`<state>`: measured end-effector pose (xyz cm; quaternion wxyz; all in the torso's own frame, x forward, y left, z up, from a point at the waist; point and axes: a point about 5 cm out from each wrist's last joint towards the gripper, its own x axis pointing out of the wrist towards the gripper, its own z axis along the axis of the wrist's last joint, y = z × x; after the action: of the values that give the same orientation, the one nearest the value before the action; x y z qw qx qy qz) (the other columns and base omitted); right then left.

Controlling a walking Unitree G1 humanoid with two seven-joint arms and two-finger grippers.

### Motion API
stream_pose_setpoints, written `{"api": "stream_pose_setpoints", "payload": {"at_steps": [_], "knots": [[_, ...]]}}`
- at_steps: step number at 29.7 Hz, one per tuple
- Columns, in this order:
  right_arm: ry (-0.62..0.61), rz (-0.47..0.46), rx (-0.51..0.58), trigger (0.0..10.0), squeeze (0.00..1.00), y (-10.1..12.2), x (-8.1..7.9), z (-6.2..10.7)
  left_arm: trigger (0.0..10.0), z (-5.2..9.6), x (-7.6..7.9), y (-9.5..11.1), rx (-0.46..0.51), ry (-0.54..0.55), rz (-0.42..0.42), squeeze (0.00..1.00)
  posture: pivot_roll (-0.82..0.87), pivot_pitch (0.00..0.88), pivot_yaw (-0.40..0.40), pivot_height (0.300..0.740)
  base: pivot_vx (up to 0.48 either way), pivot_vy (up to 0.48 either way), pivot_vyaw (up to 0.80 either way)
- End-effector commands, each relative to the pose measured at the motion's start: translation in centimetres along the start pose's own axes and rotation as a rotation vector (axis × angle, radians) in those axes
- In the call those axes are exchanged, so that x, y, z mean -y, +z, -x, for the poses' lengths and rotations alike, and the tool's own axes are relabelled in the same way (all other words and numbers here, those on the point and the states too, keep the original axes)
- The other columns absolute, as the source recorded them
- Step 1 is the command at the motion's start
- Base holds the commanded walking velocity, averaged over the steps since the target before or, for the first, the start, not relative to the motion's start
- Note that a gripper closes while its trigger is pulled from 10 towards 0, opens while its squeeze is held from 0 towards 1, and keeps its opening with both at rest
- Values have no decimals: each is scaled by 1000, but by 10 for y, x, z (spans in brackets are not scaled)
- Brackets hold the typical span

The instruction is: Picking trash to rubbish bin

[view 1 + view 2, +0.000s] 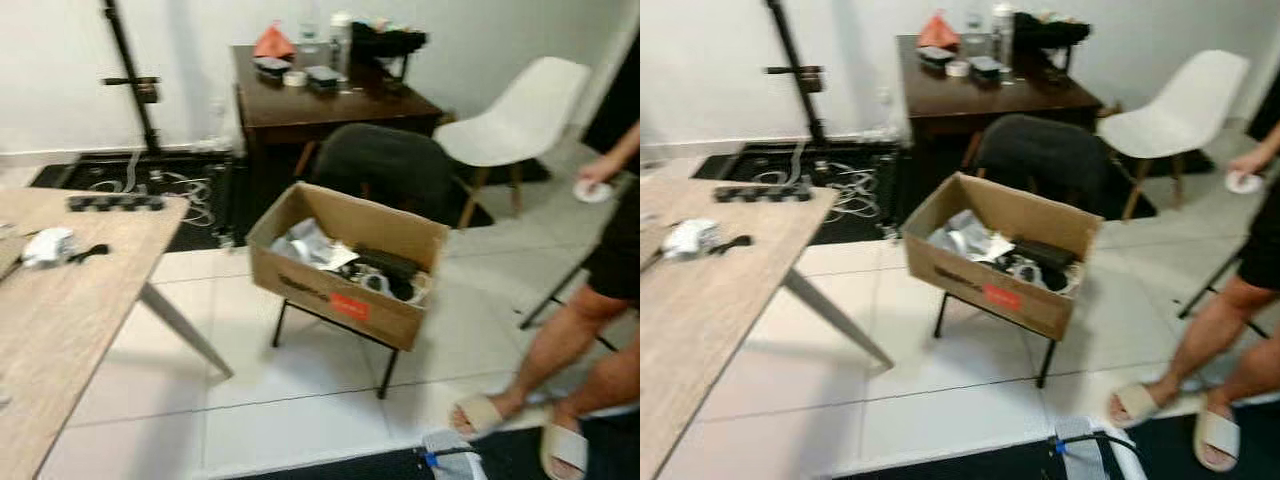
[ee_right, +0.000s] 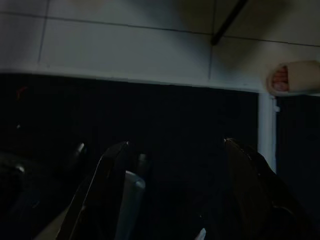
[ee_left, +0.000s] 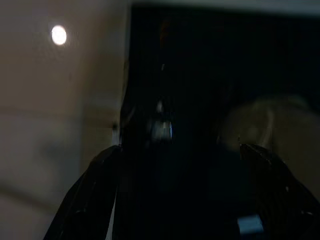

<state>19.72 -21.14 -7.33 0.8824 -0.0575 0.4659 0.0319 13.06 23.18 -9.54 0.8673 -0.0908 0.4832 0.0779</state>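
Wooden surface (image 1: 70,300) at left carries crumpled white trash (image 1: 47,246); the cardboard box (image 1: 345,262) serving as bin sits mid-room; a person (image 1: 590,300) stands right. Both grippers, left (image 3: 182,190) and right (image 2: 175,190), hang empty, jaws apart. Walking risks clipping the person's feet.

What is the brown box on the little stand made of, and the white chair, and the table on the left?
The box looks like plain cardboard: matte brown, with open flaps. The white chair seems to be smooth moulded plastic on what look like wooden legs. The table shows pale wood grain, though it may be a laminate.
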Motion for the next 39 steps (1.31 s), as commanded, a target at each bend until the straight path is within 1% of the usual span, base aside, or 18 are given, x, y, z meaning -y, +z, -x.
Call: {"api": "stream_pose_setpoints", "payload": {"at_steps": [1,8,19,27,32,34,39], "knots": [[-1,-7,-40,10000,0,-13,-2,2,10000,4,0,-23,-87,10,-20,0,-65,167,10,740,0,0,769],[9,-1,-31,10000,0,-11,-2,1,10000,6,3,-32,-117,3,-44,0,-68,169,11,740,0,0,769],[57,49,41,10000,0,16,-7,-2,10000,4,7,-27,-105,-21,-80,0,-67,162,4,740,0,0,764],[61,48,35,10000,0,14,-8,-2,10000,4,9,-29,-119,-32,-85,0,-68,159,2,740,0,0,766],[57,34,29,10000,0,11,-8,-2,10000,6,7,-35,-138,-54,-99,0,-70,159,2,740,0,0,770],[50,21,29,10000,0,11,-8,-2,10000,7,5,-37,-148,-70,-106,0,-69,160,3,740,0,0,0],[49,20,32,10000,0,11,-9,-2,10000,9,0,-39,-157,-79,-107,0,-69,161,4,740,0,-480,0]]}}
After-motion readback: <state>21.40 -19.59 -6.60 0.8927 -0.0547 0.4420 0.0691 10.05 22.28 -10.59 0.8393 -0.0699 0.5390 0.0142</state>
